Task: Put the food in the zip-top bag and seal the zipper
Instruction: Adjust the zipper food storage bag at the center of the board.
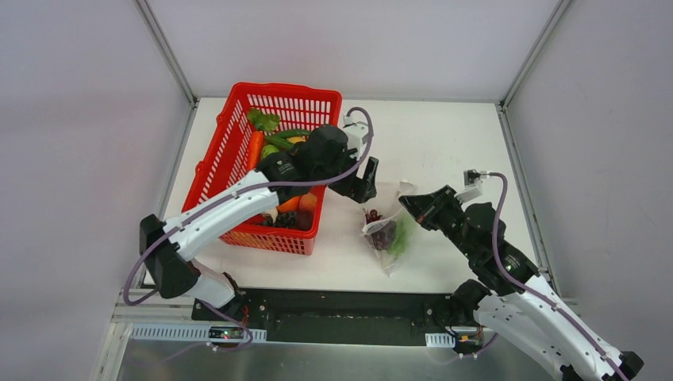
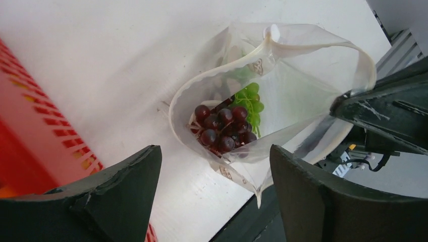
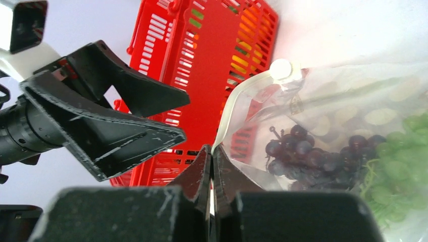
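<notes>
Right fingers [image 3: 198,174] pinch crinkly clear bag [image 2: 298,91] rim; left fingers [image 2: 126,179] spread above glossy grapes [image 2: 224,128].

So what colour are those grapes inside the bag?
Dark purplish red, glossy. The grapes show best in the left wrist view.

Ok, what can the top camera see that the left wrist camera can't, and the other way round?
Only the top camera: both whole arms and the inside of the red basket, holding an orange carrot and green vegetables.
Only the left wrist camera: a look straight down the open mouth of the zip-top bag, between the spread fingers of the left gripper.
Both: the bag, the dark grapes and a green piece inside it, some of the red basket, and the right gripper pinching the bag's edge.
</notes>
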### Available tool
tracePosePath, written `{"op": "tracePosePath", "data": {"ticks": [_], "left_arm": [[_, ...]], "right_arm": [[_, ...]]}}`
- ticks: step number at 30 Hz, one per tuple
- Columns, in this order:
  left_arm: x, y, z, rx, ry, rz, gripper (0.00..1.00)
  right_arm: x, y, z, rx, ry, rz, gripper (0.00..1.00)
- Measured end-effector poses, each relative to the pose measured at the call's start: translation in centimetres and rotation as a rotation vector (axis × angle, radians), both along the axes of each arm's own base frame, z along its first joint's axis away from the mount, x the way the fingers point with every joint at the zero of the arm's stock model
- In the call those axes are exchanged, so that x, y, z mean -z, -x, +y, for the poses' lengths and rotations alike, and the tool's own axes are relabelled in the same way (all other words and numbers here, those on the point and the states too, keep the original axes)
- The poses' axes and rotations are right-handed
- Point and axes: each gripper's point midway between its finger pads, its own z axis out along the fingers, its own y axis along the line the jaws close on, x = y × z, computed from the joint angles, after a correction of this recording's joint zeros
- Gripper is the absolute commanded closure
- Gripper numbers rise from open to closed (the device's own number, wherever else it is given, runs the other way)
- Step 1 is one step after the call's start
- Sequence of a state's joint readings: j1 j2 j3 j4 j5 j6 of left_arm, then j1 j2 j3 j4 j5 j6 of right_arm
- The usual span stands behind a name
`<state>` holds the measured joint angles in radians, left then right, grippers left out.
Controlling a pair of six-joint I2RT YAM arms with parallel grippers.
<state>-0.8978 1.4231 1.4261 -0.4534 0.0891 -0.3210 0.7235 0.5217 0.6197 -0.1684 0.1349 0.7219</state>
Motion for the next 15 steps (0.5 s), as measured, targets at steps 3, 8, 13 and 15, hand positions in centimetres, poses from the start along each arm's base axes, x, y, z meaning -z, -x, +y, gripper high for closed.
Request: {"op": "tracePosePath", "data": {"ticks": [3, 8, 13, 15], "left_arm": [[2.0, -0.5, -1.3, 0.019, -0.048, 0.048, 0.24], [5.1, -1.0, -2.0, 0.004, -0.119, 0.113, 0.30], [8.4, -1.2, -2.0, -0.021, -0.200, 0.184, 0.44], [9.1, -1.4, -2.0, -0.025, -0.221, 0.194, 0.62]], "right_arm": [[0.4, -0.1, -1.0, 0.049, 0.005, 0.005, 1.00], [0.8, -0.1, -2.4, 0.109, 0.003, 0.011, 1.00], [1.2, -0.1, -3.0, 0.139, 0.005, 0.020, 1.00], [1.4, -0.2, -3.1, 0.145, 0.010, 0.024, 1.00]]}}
